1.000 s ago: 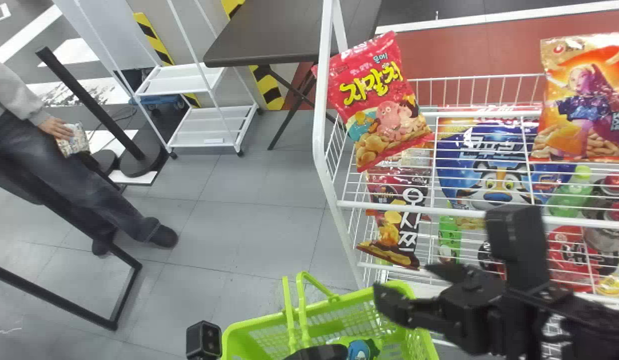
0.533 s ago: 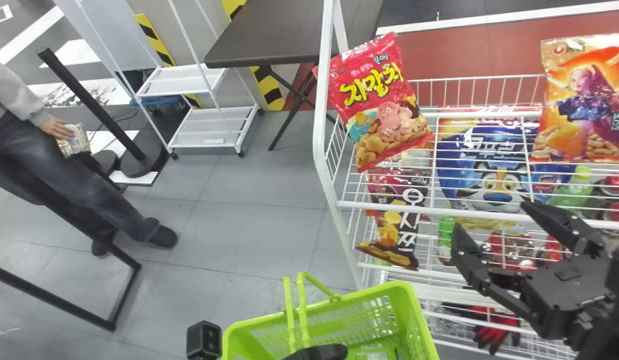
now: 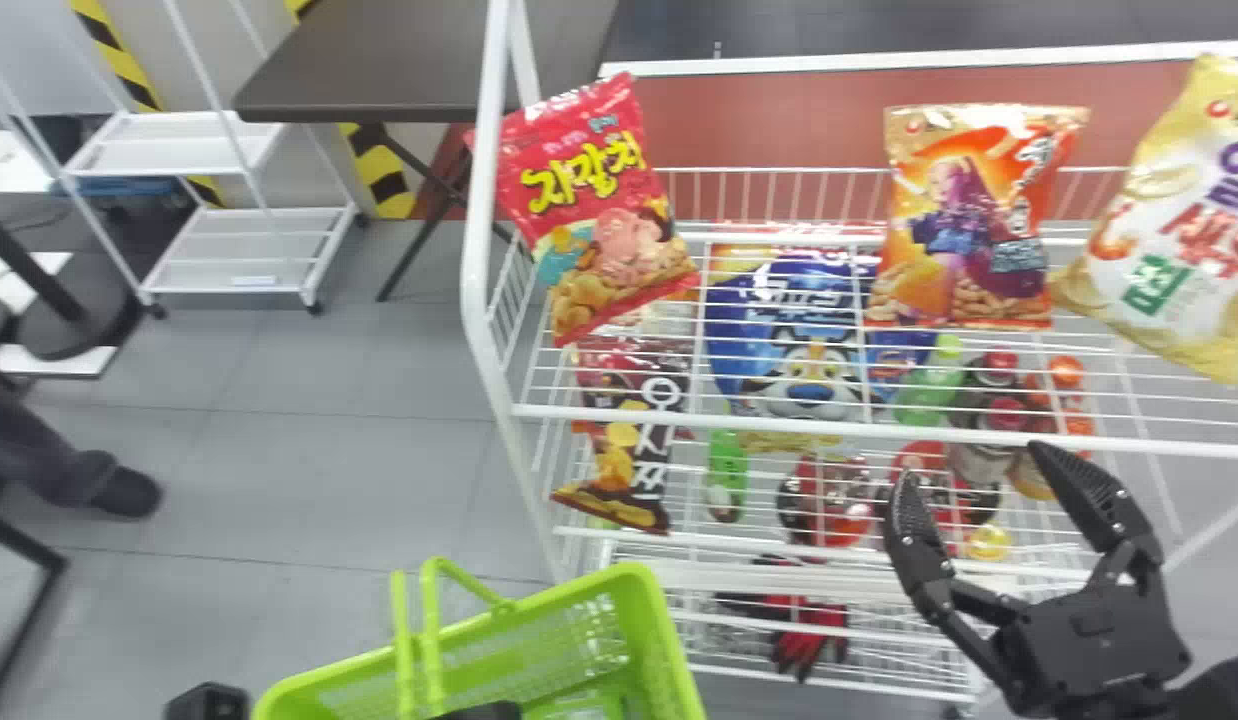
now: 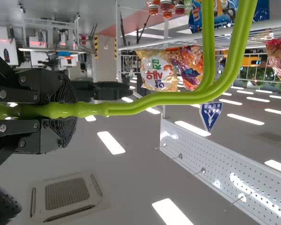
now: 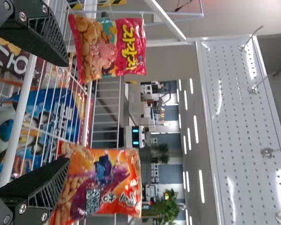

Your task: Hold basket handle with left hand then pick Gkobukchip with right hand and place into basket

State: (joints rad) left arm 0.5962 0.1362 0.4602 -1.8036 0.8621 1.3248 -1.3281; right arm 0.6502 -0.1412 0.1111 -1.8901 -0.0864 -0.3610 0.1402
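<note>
Far left: white cart (image 3: 279, 255), then a dark table (image 3: 379, 90) beside it on the right.
Near left: green basket (image 3: 639, 600), left of the rack (image 3: 473, 270). Basket handle (image 3: 434, 640) is up, two bars side by side. Left gripper (image 3: 484, 711) is at the basket, near edge. Left wrist view: left gripper (image 4: 63, 110) is clamped on both bars together, one finger on each side.
Rack, left end: red bag (image 3: 599, 215), tilted. Brown bag (image 3: 629, 465) sits just nearer, behind the wires. Right of that, a small green pack (image 3: 726, 470), also behind wires.
Middle: blue bag (image 3: 804, 330) behind the wires, red-black gloves (image 3: 809, 635) on a lower level, nearer. Green bottle (image 3: 929, 385) is just right of the blue bag. Orange bag (image 3: 964, 225) is farther back, upright.
Right gripper (image 3: 974, 467): near right, in front of the rack, fingers spread wide, nothing between them. Right wrist view agrees: right gripper (image 5: 65, 111) gapes toward the rack.
Far right: yellow bag (image 3: 1174, 230), tilted, beside the orange one.
Can't tell which bag, if any, is the Gkobukchip.
</note>
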